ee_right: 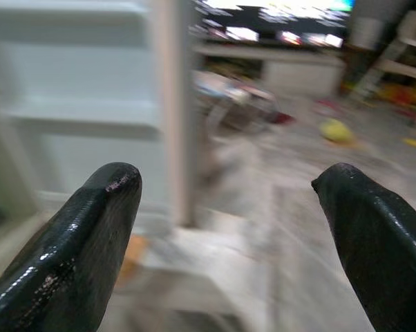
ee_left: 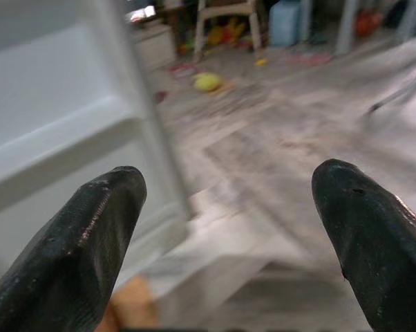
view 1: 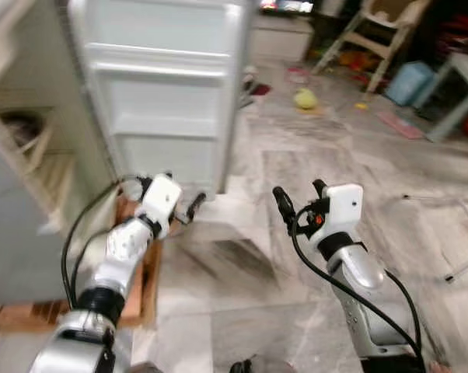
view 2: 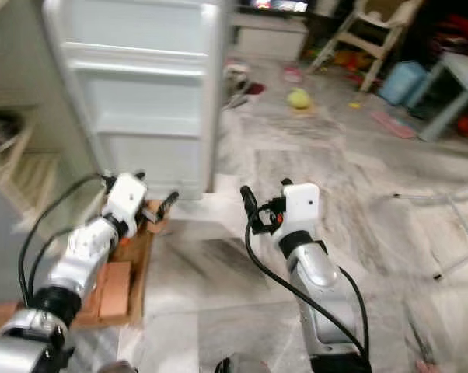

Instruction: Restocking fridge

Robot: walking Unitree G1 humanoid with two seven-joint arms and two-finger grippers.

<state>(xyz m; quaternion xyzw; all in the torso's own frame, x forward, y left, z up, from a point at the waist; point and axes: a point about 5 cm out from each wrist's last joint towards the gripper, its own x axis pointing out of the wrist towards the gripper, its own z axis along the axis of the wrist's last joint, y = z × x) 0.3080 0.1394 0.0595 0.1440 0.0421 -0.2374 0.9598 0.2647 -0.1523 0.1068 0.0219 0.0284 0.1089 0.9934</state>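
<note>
Fridge door stands open, seemingly just beyond left claw.

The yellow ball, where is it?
The yellow ball lies on the floor far ahead, right of the open fridge door, near the wooden chair.

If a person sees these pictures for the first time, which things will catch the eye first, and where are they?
The open white fridge door stands ahead on the robot's left, with bare door shelves. Both grippers, left gripper and right gripper, are held out open and empty above the marble floor. Farther back, a yellow ball lies among scattered toys.
</note>
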